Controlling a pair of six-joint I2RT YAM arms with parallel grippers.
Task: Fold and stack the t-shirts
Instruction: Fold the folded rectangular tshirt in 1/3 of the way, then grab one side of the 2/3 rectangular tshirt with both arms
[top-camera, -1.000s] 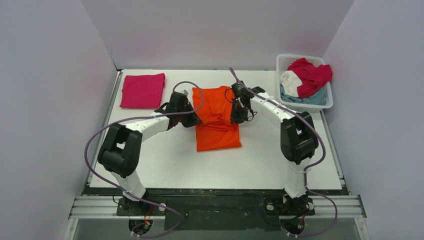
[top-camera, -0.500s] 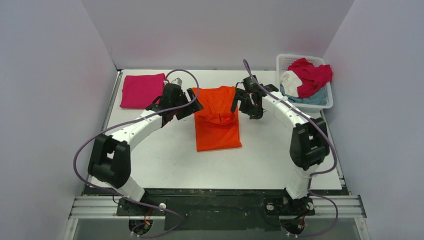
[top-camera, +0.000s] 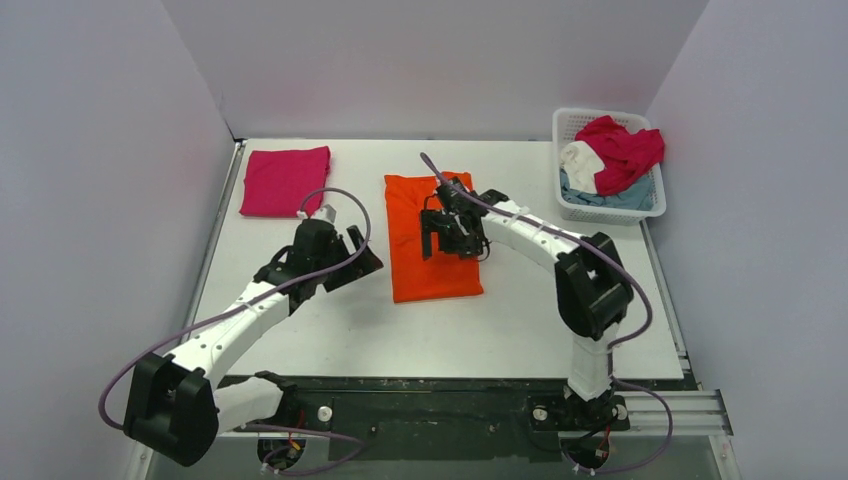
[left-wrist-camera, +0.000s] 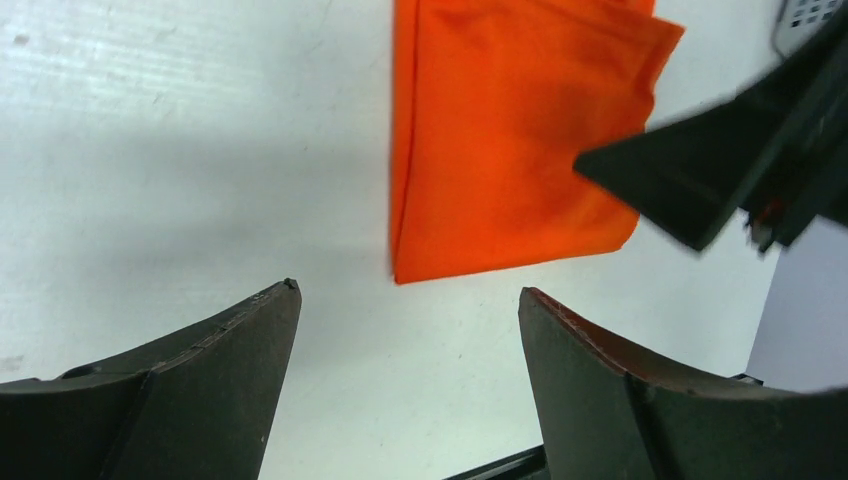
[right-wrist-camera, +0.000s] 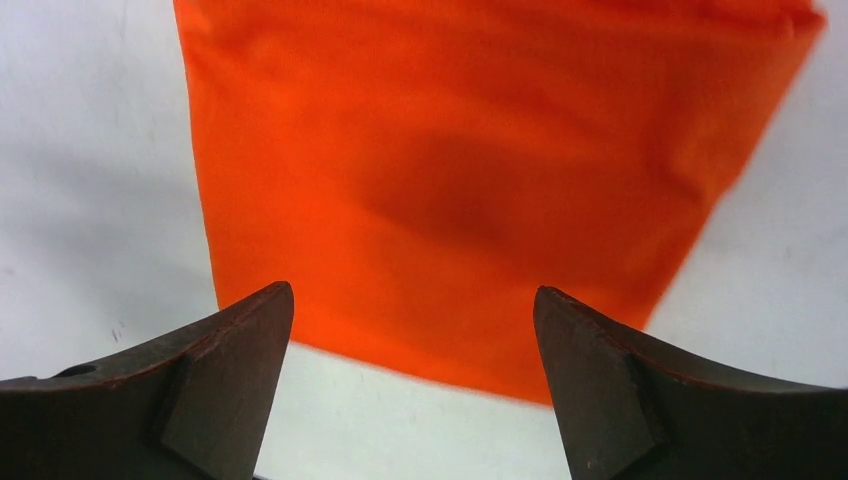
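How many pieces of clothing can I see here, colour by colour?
Orange shirt, on the table: 1
Magenta-pink shirt, on the table: 1
Crimson garment, in the basket: 1
White garment, in the basket: 1
Grey-blue garment, in the basket: 1
Total: 5

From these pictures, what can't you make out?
Top view: the right tool hides the middle of the orange t-shirt.
Top view: in the basket, the lower shirts lie under the crimson t-shirt; count unclear.
Left wrist view: the top edge cuts off the orange t-shirt; a blurred dark shape covers one corner.
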